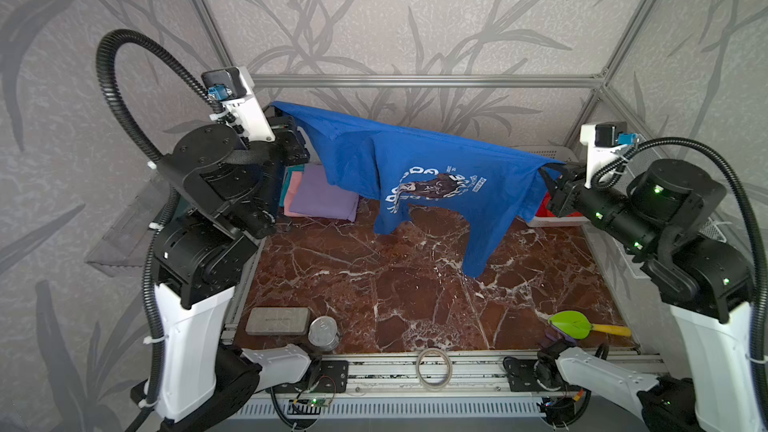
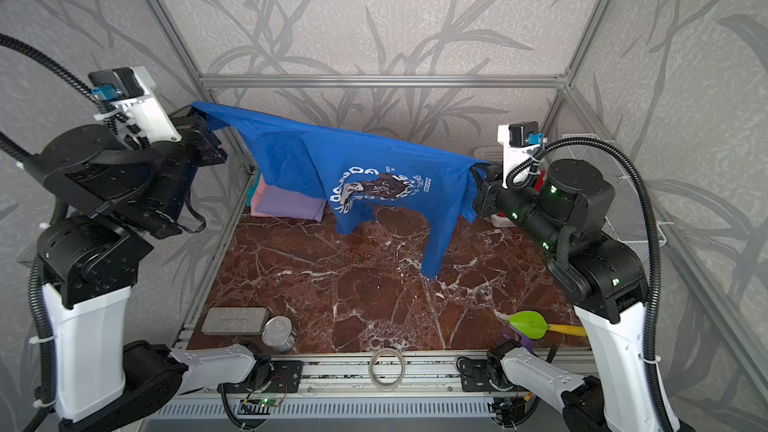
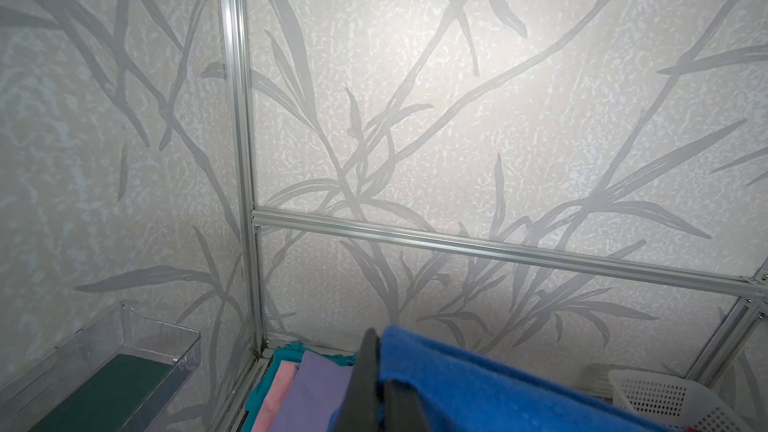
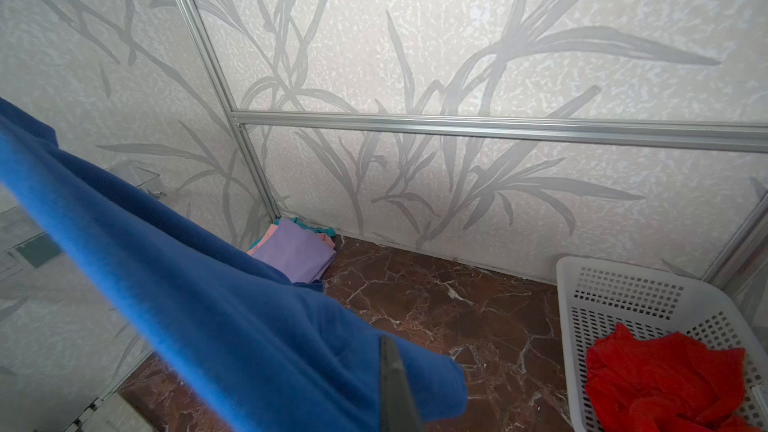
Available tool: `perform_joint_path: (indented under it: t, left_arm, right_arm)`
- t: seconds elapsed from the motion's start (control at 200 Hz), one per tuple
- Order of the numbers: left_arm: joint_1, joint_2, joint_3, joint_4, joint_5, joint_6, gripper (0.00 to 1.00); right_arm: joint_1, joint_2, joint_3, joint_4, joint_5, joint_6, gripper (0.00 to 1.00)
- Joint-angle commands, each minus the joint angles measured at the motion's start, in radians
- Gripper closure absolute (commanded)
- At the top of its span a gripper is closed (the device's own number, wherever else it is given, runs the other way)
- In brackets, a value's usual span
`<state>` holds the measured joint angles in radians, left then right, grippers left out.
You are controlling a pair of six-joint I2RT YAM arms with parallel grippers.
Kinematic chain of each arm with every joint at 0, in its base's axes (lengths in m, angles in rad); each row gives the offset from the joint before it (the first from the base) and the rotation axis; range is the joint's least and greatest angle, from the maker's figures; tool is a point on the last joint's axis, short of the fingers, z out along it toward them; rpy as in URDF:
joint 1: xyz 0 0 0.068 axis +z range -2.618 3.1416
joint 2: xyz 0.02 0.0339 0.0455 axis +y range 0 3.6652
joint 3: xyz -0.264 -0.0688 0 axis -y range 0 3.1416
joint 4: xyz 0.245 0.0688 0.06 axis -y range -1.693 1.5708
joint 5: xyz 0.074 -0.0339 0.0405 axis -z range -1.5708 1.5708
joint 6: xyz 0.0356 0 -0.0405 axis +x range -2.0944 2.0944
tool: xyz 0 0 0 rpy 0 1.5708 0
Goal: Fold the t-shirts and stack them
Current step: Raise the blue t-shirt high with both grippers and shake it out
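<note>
- Marble tabletop (image 1: 374, 284) lies below the royal blue t-shirt (image 1: 436, 168), which is stretched sideways between both arms.
- Left gripper (image 1: 284, 118) and right gripper (image 1: 550, 174) each clamp an end, the left one higher.

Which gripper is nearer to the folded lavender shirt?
Left. The left gripper is raised almost over the lavender shirt; the right gripper is at the opposite side, by the white basket.

I get soft, even light, brightest on the far wall (image 3: 457, 76). Both top views stretch and dim toward their side edges. In the wrist views the blue shirt (image 4: 208, 305) blurs close up.
</note>
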<state>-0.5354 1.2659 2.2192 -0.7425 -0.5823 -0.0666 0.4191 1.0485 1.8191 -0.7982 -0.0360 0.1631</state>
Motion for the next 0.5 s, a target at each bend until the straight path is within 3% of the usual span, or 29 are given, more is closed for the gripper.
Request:
perform_joint_path:
  t: [0.0,0.32,0.495]
  left_arm:
    - [0.035,-0.008,0.120,0.062,-0.194,0.036,1.00]
    - [0.046,0.263,0.116,0.226,-0.257,0.233,1.00]
    - [0.123,0.566,0.253,0.142,-0.166,0.170,1.00]
  right_arm:
    - [-0.032,-0.025,0.028,-0.058,0.131,0.040,1.00]
    - [-0.065,0.224,-0.033,0.021,0.238,-0.015,1.00]
    - [-0.139,0.421,-0.098,0.082,0.272,0.009,1.00]
